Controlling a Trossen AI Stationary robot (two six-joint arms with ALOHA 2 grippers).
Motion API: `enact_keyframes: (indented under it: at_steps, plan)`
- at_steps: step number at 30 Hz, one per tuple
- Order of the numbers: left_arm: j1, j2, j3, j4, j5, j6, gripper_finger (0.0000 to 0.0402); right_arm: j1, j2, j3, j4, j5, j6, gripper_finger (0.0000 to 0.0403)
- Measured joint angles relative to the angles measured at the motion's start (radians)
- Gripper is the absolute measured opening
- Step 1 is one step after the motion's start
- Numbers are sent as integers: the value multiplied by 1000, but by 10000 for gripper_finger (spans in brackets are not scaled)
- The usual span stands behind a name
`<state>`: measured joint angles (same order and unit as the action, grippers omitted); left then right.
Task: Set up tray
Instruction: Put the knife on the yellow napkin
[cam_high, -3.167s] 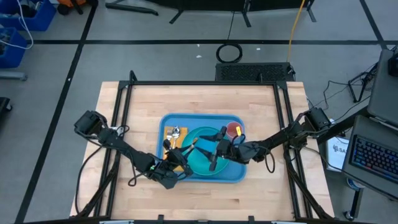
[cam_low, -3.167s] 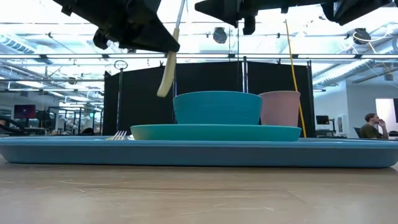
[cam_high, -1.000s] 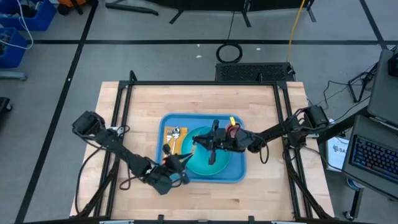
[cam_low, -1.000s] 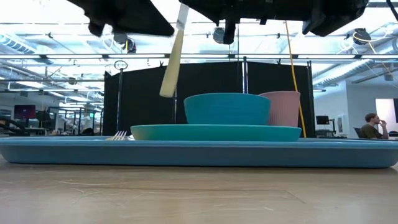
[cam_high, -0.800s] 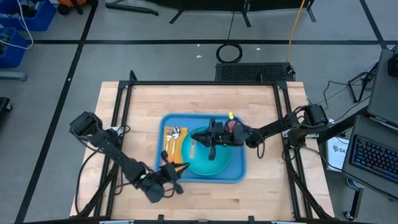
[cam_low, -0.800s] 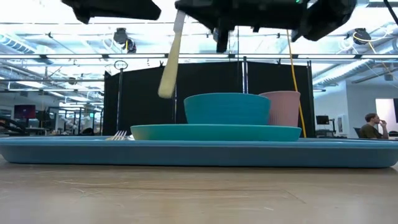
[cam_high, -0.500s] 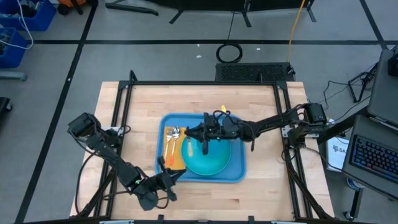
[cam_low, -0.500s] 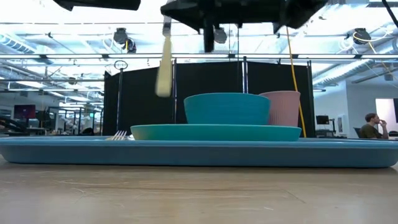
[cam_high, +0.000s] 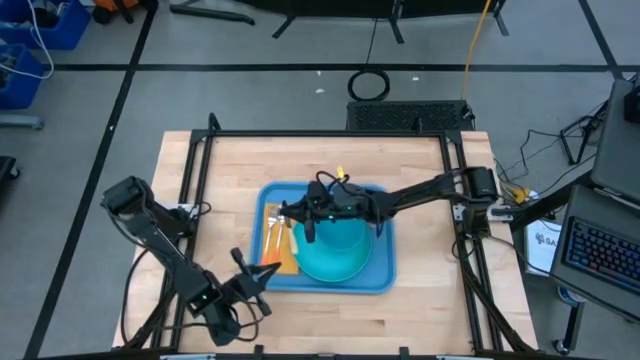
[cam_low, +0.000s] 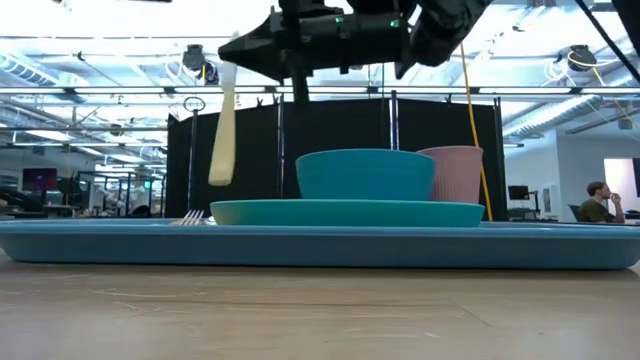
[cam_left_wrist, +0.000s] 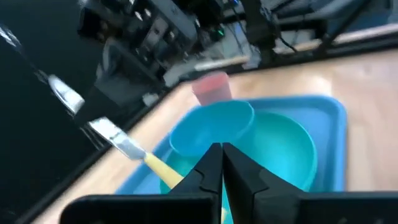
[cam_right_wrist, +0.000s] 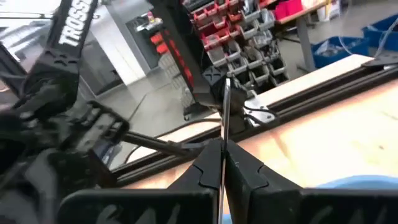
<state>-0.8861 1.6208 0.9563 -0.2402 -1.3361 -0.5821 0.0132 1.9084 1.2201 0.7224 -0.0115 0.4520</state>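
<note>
At the lower left of the high view the left gripper (cam_high: 262, 272) hovers with fingers together and empty off the tray's (cam_high: 380, 283) corner, while the tray lies mid-frame and, above its left half, the right gripper (cam_high: 292, 214) pinches a knife (cam_low: 222, 130).

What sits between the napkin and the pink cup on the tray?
The teal plate and bowl, in the high view.

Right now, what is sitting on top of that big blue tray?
On the tray lie a teal plate carrying a teal bowl, a pink cup, and a fork on an orange napkin. The bowl's inside and the cup's base are hidden.
</note>
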Motion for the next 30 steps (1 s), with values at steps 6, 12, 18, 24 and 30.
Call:
enact_keyframes:
  at_steps: [6,12,18,24,30]
  plan:
    - [-49,-90,-87,-121,53,-188,13,-17,4,0,46,-37,41,0]
    - [-111,-168,-214,4,50,-202,3,-41,19,0,69,-47,87,0]
    - [-153,-252,-362,339,110,29,22,-55,80,33,87,-55,145,0]
    - [-155,-283,-540,909,464,461,36,-58,151,99,67,-72,172,0]
    - [-154,-283,-705,1323,622,652,23,-60,184,116,42,-70,184,0]
